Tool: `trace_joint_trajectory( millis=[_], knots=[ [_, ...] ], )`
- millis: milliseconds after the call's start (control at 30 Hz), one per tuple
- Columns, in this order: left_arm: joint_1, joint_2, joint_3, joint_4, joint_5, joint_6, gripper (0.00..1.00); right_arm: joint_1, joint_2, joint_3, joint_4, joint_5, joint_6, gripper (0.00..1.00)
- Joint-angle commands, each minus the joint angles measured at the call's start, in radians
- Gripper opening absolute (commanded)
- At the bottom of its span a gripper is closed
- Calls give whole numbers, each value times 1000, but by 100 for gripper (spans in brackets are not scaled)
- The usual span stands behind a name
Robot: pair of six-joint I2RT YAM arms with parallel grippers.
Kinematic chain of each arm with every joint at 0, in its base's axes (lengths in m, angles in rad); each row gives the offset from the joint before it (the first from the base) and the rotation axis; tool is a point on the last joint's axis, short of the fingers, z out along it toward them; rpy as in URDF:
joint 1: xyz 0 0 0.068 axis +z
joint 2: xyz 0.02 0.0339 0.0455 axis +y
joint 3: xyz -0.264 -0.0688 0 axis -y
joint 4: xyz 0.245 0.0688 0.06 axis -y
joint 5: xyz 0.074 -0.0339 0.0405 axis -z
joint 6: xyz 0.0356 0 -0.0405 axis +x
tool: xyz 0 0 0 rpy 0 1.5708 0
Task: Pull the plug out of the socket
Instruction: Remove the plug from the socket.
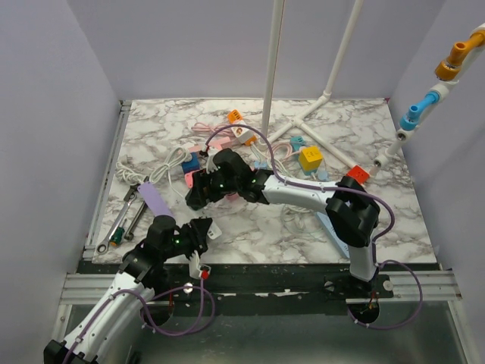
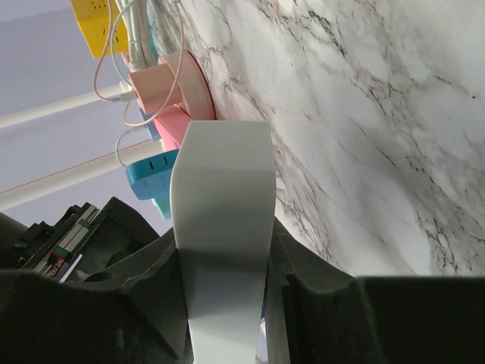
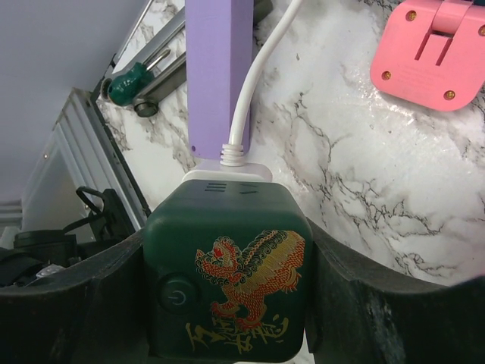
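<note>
Soft, even light from overhead keeps the marble bench (image 1: 258,243) bright in every view, with only faint, short shadows beneath the right arm (image 1: 303,196) and no hard glare. In the wrist views the near foreground sits dark and slightly soft, and the green socket cube (image 3: 227,280) shows a mild sheen.

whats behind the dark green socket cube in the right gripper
Its own white power cord comes out of its far face, running off past a purple block.
</note>
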Motion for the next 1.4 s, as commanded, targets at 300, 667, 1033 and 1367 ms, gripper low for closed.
trace_joint_trajectory(
  millis=[300,667,1033,1367],
  knots=[
    [4,68,56,-31,-14,-64,0,-36,-130,-13,-58,83,-54,23],
    [4,95,87,-105,-10,-92,0,-36,-211,-64,-80,156,-63,19],
    [4,188,185,-298,-13,-70,0,-37,-200,-10,-163,188,-81,17],
    [4,247,224,-382,-24,0,0,-39,-128,100,-263,230,-68,15]
  ],
)
